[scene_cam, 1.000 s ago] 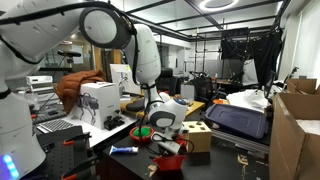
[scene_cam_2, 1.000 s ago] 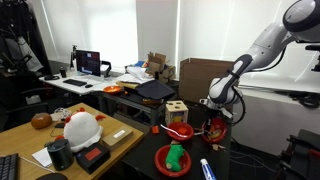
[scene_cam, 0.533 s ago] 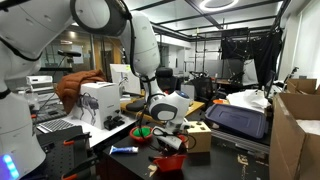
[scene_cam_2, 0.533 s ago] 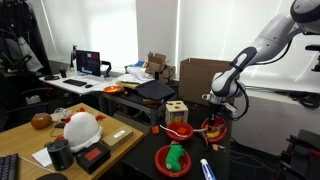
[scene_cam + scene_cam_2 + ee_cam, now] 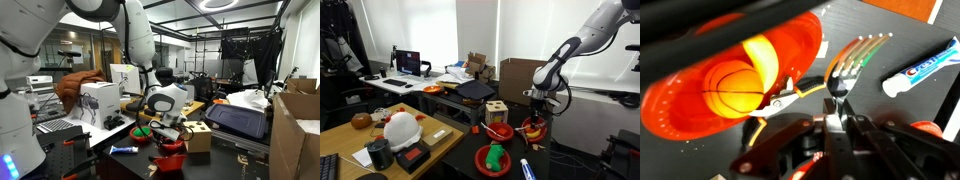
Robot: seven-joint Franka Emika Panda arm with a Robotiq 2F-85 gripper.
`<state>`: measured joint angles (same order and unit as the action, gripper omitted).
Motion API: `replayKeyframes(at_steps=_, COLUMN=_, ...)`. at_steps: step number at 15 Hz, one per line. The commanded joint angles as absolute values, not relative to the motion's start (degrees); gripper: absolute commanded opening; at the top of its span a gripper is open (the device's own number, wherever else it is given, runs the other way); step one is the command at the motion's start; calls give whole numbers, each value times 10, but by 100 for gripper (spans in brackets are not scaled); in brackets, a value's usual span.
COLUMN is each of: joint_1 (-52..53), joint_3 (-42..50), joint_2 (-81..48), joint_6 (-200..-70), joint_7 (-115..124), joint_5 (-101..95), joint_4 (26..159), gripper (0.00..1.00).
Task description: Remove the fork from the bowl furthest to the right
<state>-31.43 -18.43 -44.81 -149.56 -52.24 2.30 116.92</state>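
In the wrist view my gripper (image 5: 837, 108) is shut on the handle of the silver fork (image 5: 853, 62). Its tines point away over the dark table, beside the red bowl (image 5: 790, 55). That bowl shows an orange ball inside. In both exterior views the gripper (image 5: 172, 124) (image 5: 542, 108) hangs a little above this bowl (image 5: 170, 147) (image 5: 535, 129) at the table's end. The fork is too small to make out there.
A blue flat tube (image 5: 925, 66) (image 5: 527, 168) lies near the fork's tines. A red bowl with green inside (image 5: 495, 158), a plain red bowl (image 5: 500, 130) and a wooden cube (image 5: 496, 110) stand close by. Boxes and clutter crowd the desks behind.
The arm has risen and the gripper has lifted up away from the bowl, with the fork in it.
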Motion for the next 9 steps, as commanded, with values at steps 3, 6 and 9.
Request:
replayKeyframes(at_steps=3, joint_1=-296, joint_3=-178, joint_2=-389, joint_6=-1462, joint_7=-563, joint_5=70, joint_4=1212, gripper=2)
replayKeyframes(at_steps=6, joint_1=-288, joint_3=-177, joint_2=-378, joint_6=-1445, joint_7=-578, joint_5=90, joint_4=1216, gripper=2)
replayKeyframes(at_steps=9, joint_1=-283, joint_3=-182, joint_2=-371, joint_6=-1421, joint_7=-602, joint_5=117, joint_4=1218, gripper=2)
